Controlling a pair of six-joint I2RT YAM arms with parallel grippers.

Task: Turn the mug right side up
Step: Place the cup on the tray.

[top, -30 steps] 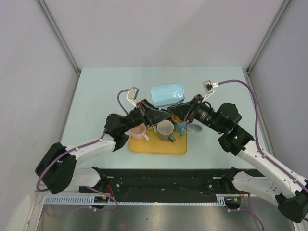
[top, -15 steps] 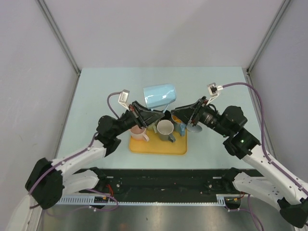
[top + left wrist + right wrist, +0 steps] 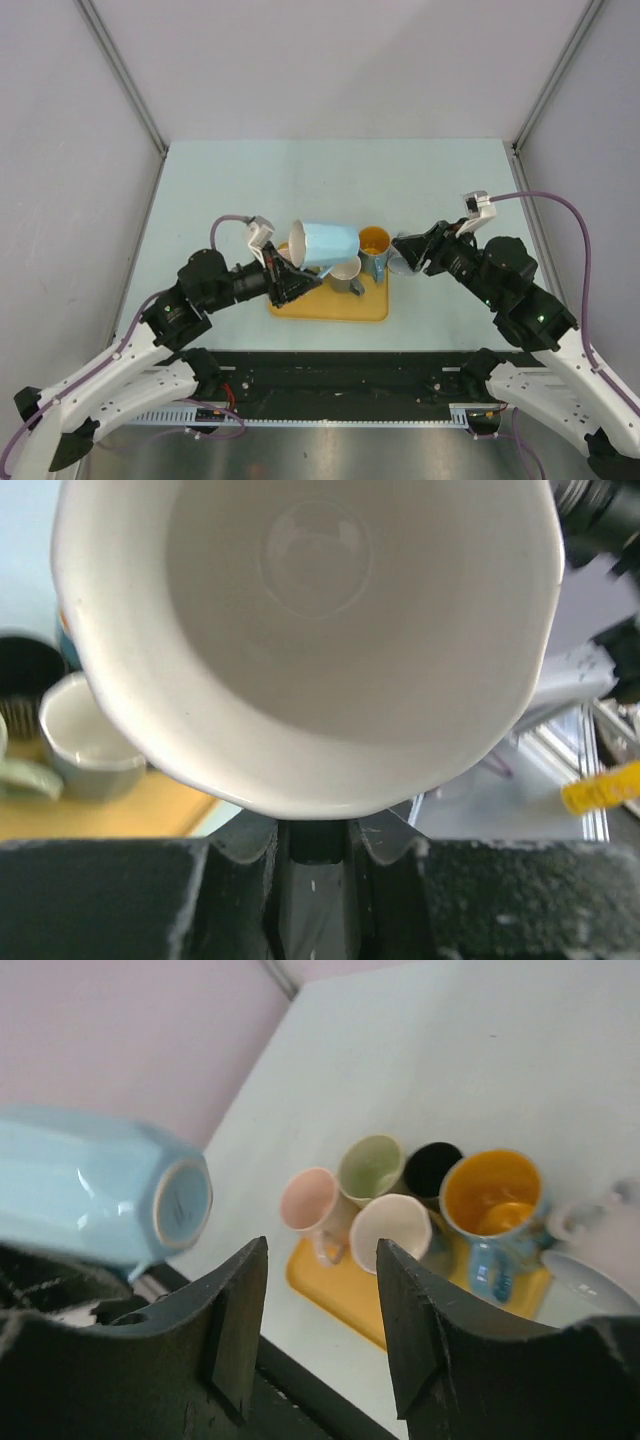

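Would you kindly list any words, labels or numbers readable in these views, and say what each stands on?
None can be read.
The light blue ceramic mug shows no legible mark on its base.
The small yellow strip in the left wrist view is too blurred to tell.

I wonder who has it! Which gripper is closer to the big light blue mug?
Left. The left gripper clamps the handle of the light blue mug; the right gripper hangs open off to its right, not touching.

No legible txt, labels, brands or nos. on the blue mug (image 3: 328,246) or yellow tray (image 3: 330,305).
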